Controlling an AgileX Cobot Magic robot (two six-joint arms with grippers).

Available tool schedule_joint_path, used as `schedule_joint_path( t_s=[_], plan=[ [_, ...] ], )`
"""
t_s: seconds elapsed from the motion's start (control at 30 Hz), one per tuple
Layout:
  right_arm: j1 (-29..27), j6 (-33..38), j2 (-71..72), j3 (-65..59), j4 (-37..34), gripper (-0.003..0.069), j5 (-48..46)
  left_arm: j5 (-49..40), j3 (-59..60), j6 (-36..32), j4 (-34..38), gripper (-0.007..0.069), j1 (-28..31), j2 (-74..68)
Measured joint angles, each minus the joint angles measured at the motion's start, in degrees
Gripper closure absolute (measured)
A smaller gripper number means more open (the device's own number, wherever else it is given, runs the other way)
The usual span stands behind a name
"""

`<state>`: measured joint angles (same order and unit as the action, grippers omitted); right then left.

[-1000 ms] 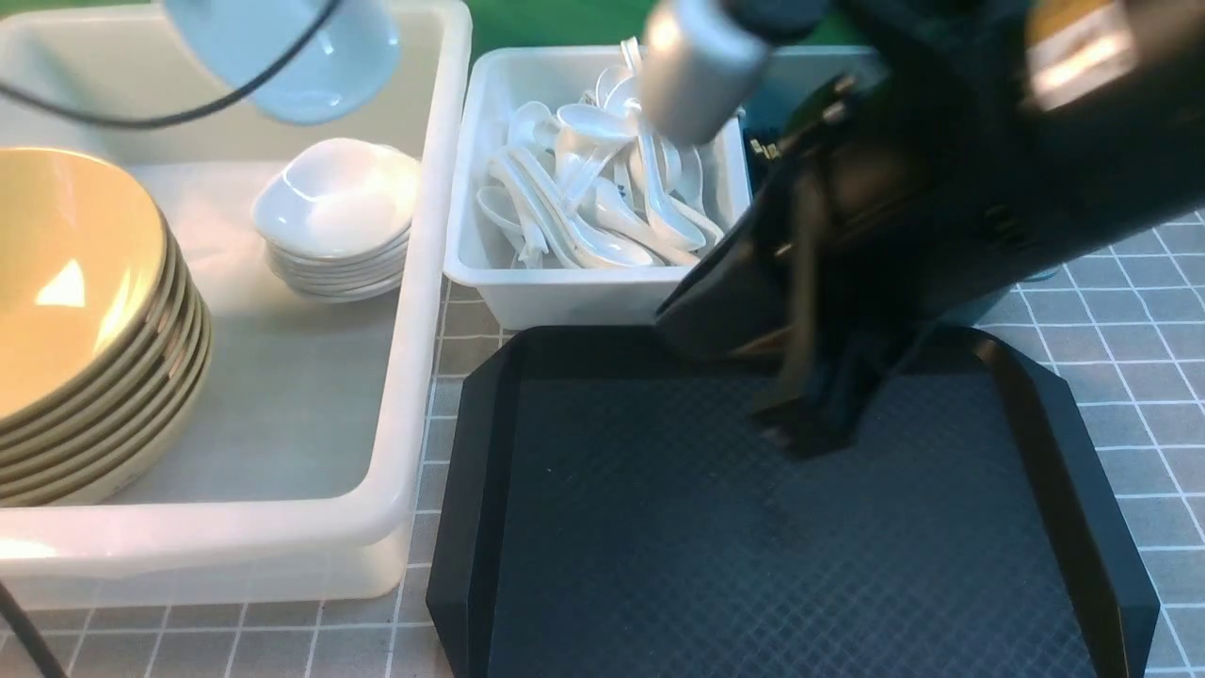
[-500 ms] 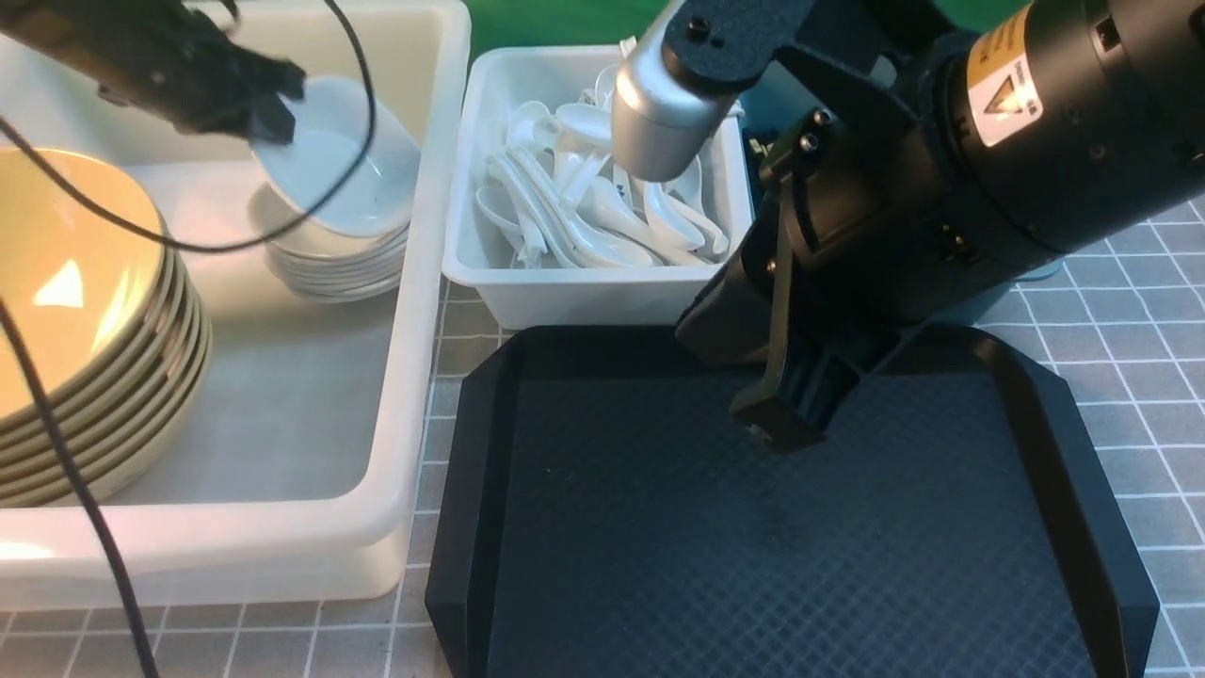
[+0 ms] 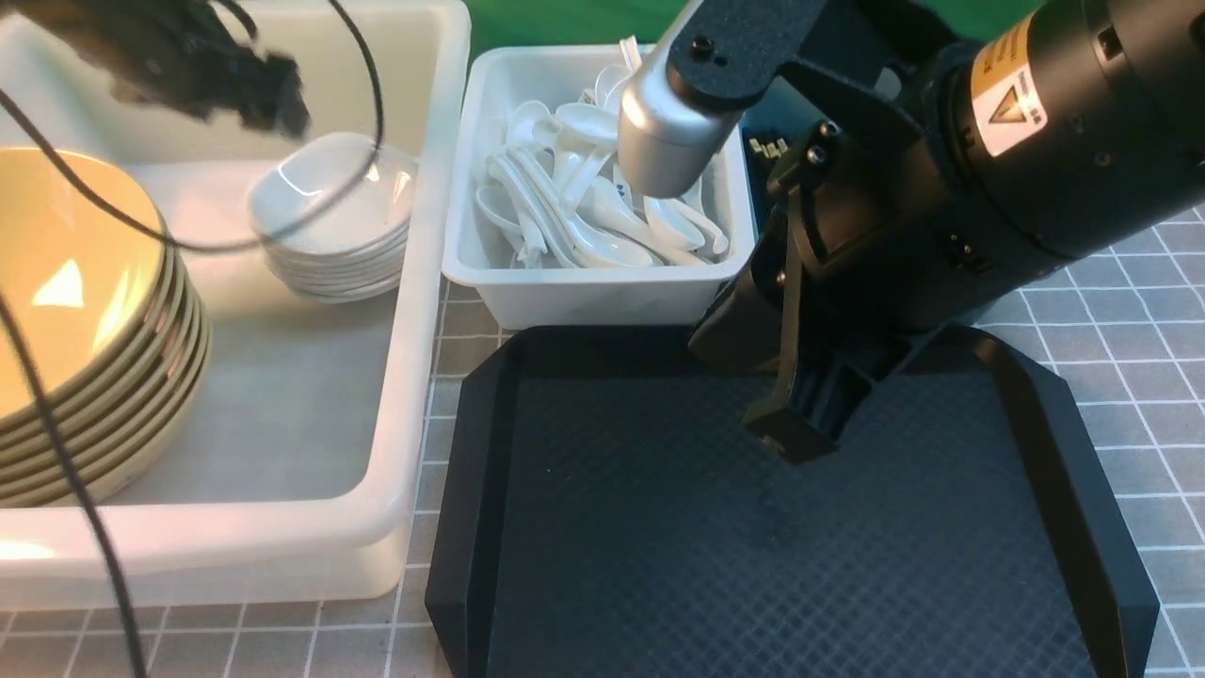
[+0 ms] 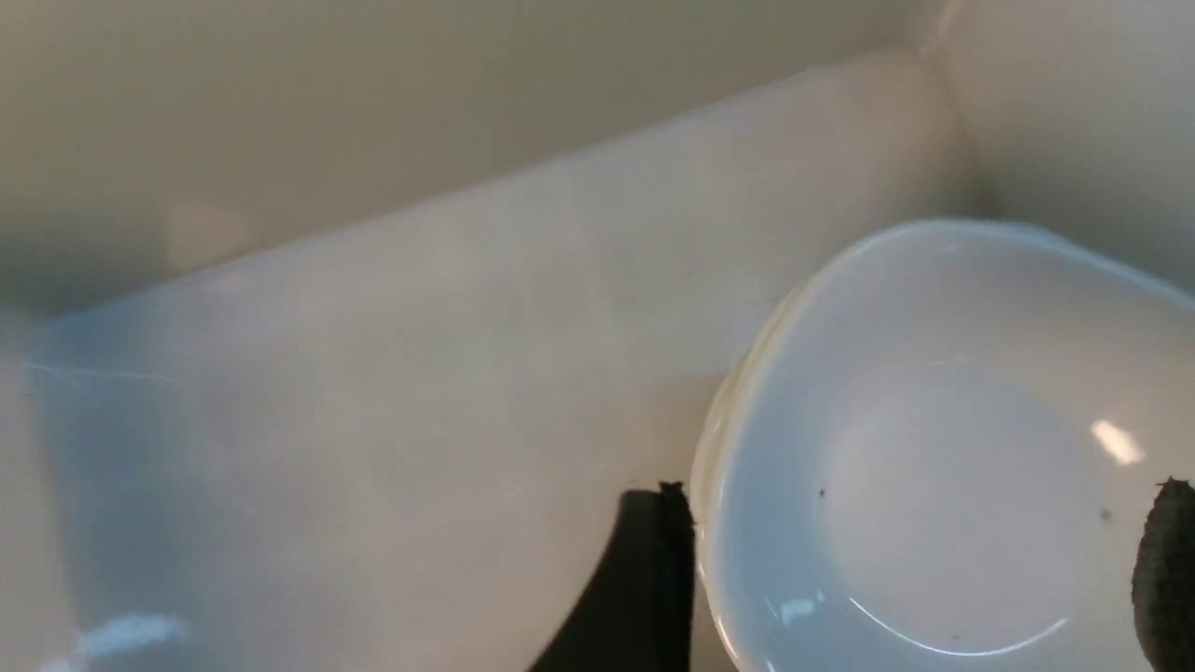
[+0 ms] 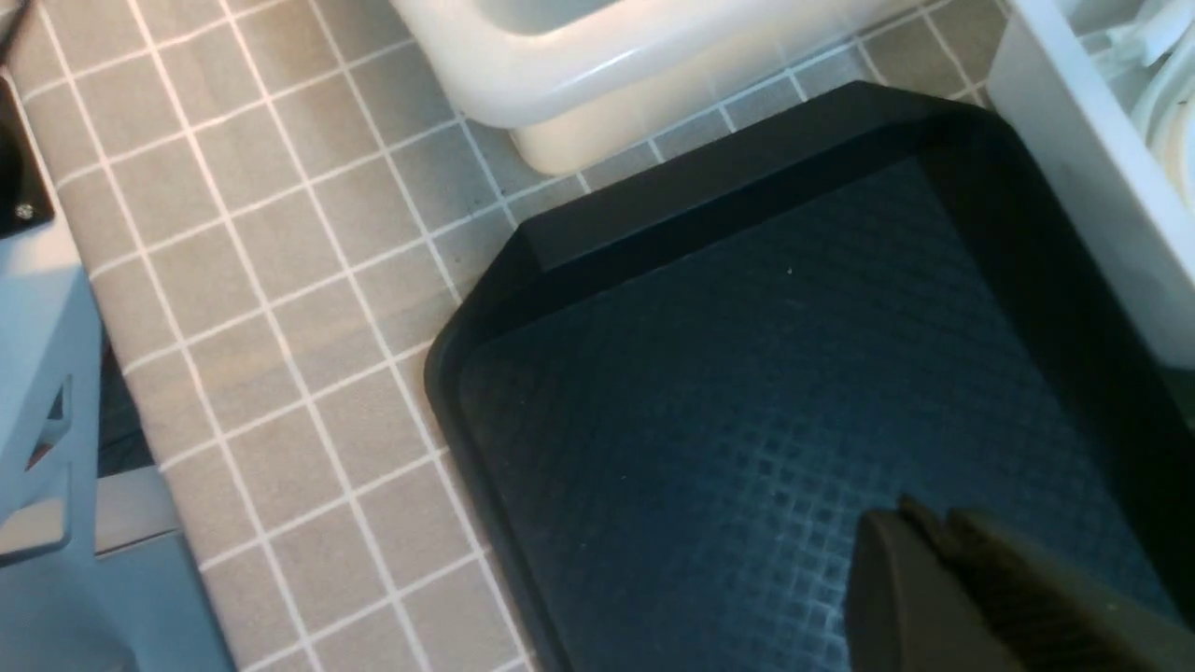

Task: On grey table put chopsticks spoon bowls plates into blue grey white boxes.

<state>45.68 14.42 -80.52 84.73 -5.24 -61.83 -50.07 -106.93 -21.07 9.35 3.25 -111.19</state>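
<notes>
1. The left tool [image 3: 259, 99] hangs over the far part of the big white box [image 3: 428, 282], blurred in the front view. In its wrist view the two fingers [image 4: 644, 597] stand wide apart on either side of the top plate [image 4: 934, 467], holding nothing.
2. The plates [image 3: 334, 221] sit in one stack inside the big box, near its right wall, the top one lying level on the pile.
3. The bowls [image 3: 85, 320] are stacked in the same box at its left side, well apart from the plates.
4. The spoons [image 3: 584, 202] lie heaped in the small white box [image 3: 584, 297], just beside the big one.
5. The blue box [image 3: 772, 104] is mostly hidden behind the right arm; dark stick ends that may be chopsticks [image 3: 767, 148] show in it, too small to be sure.
6. The right tool [image 3: 786, 438] hangs above the black tray [image 3: 471, 471], pointing down. Its fingers [image 5: 934, 579] are pressed together with nothing between them.
7. The tray lies on the worktop [image 3: 1130, 301] in front of the small boxes, its floor bare.
</notes>
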Motion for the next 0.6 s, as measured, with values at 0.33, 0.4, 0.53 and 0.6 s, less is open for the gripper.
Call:
schedule_joint_path(
  t_s=[0.33,0.4,0.53,0.6],
  plan=[
    [0.0,-2.5,1.5,0.0,3.2,0.058,4.0,-17.1,3.8,10.6,-10.8,0.0424,-6.5,26.2],
    [0.0,-3.3,2.9,-0.7,4.3,0.0578,4.6,-17.6,8.1,12.3,-11.5,0.0531,-7.3,31.8],
    [0.0,-4.2,8.3,-6.5,5.2,0.0573,8.2,-14.9,24.0,15.5,-12.7,0.0626,-7.4,49.1],
    [0.0,-4.5,12.2,-11.3,5.2,0.0568,11.9,-11.0,34.5,16.4,-13.0,0.0634,-7.3,58.0]
  ],
)
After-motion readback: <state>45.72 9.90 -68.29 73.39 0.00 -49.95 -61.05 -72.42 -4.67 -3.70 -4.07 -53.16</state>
